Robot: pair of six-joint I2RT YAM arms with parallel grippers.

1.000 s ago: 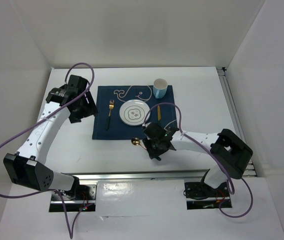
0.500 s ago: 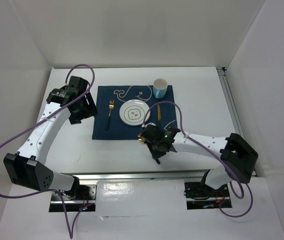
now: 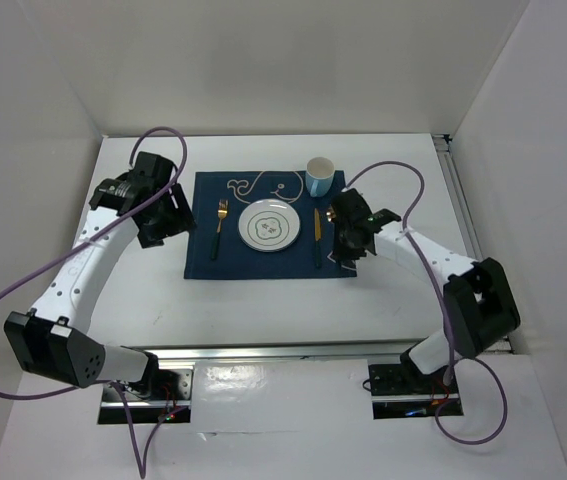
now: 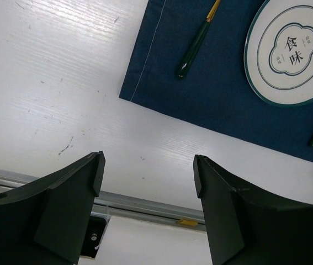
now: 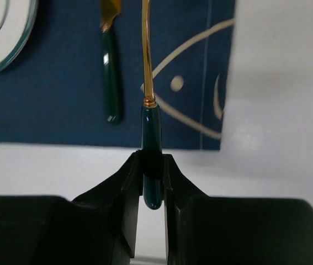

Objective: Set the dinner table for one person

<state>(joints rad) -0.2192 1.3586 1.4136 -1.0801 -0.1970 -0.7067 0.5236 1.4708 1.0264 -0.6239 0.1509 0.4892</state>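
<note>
On the white dinner table [image 3: 393, 290] lies a navy whale-print placemat [image 3: 203, 260]. It holds a white plate [image 3: 268, 225], a fork [image 3: 220, 225] to the plate's left and a knife [image 3: 317, 238] to its right. A light blue cup [image 3: 320, 177] stands at the mat's far right corner. My right gripper [image 3: 348, 235] hovers over the mat's right edge, shut on the dark green handle of a gold spoon [image 5: 148, 83]; the spoon points over the mat beside the knife [image 5: 111, 72]. My left gripper [image 4: 148, 171] stands open and empty left of the mat.
Aluminium rails run along the table's near edge [image 3: 263, 350] and right edge [image 3: 460, 200]. White walls enclose the back and sides. A purple cable loops above each arm.
My right arm has carried the spoon from the table in front of the mat up to the mat's right edge, jaws closing on its handle. The left arm has not moved.
</note>
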